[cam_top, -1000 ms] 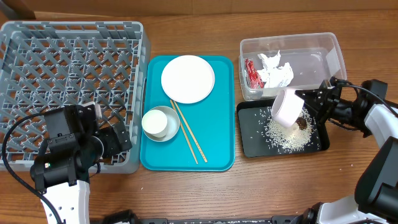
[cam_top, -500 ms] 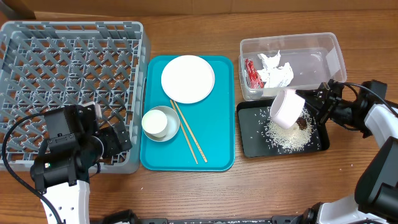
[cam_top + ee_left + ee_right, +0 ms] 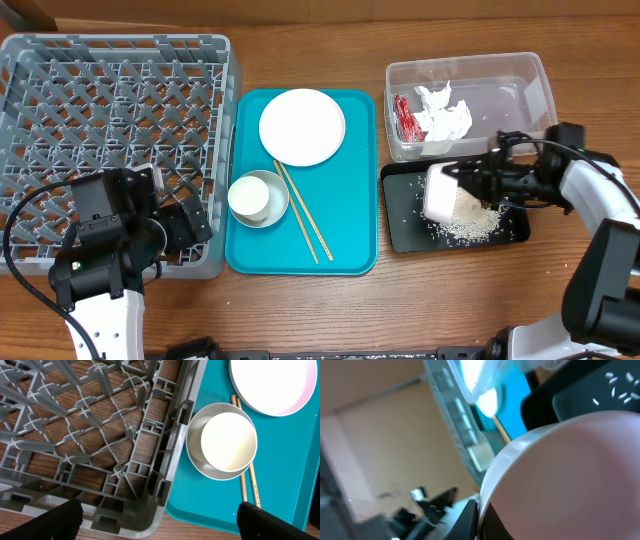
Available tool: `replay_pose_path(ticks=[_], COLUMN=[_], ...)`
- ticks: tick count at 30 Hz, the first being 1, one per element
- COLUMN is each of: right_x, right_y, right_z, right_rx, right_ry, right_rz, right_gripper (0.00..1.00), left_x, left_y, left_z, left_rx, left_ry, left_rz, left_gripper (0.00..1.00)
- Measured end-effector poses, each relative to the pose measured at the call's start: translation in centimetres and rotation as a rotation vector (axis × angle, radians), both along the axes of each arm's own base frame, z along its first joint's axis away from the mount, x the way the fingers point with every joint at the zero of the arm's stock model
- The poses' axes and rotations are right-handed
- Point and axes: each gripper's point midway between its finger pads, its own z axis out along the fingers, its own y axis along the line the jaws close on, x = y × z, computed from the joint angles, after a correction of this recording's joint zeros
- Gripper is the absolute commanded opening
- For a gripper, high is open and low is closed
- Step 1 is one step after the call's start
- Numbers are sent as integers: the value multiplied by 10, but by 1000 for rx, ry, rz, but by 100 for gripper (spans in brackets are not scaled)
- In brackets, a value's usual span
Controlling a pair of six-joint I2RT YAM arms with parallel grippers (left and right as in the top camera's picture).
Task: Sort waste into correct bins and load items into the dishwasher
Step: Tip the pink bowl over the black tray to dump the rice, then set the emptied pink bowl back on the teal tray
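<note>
Wooden table (image 3: 300,310), pinkish bowl (image 3: 440,192) aslant over black tray (image 3: 403,238)'s left edge

Grey dish rack (image 3: 170,455) fills the left. On the teal tray (image 3: 200,505) at right, a white cup (image 3: 228,442) nests in a greyish-white bowl (image 3: 194,455), chopsticks (image 3: 247,485) alongside, white plate (image 3: 272,385) above.

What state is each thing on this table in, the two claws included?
Dish rack, empty.
White plate, flat on the teal tray, bare.
Small cup, upright inside the grey bowl.
Chopsticks, lying on the teal tray.
Pink bowl, tipped on its side over the black tray.
Clear tub, holding wrapper and tissue.
Left gripper, open.
Right gripper, shut on the pink bowl.
</note>
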Motion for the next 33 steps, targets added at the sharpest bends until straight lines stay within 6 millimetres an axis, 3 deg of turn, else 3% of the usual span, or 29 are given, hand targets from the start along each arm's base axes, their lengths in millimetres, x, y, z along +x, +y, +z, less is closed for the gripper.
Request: replay_pose_path(ticks=[9, 13, 21, 29, 33], right_x=[-1, 0, -5, -12, -14], right_y=[27, 48, 114, 195, 225], right_z=[21, 23, 5, 4, -2], right_rx=[-320, -465, -695, -839, -871], right_ry=[-117, -208, -421, -704, -797], right_rz=[264, 392, 614, 718, 739], right_gripper=[4, 4, 4, 4, 4], left_x=[1, 1, 1, 1, 1], left_y=[0, 0, 0, 0, 0], left_z=[0, 1, 1, 1, 1], left_rx=[1, 2, 2, 1, 1], left_ry=[-3, -6, -6, -6, -6], left_rz=[0, 0, 0, 0, 0], left_gripper=[100, 100, 100, 100, 100])
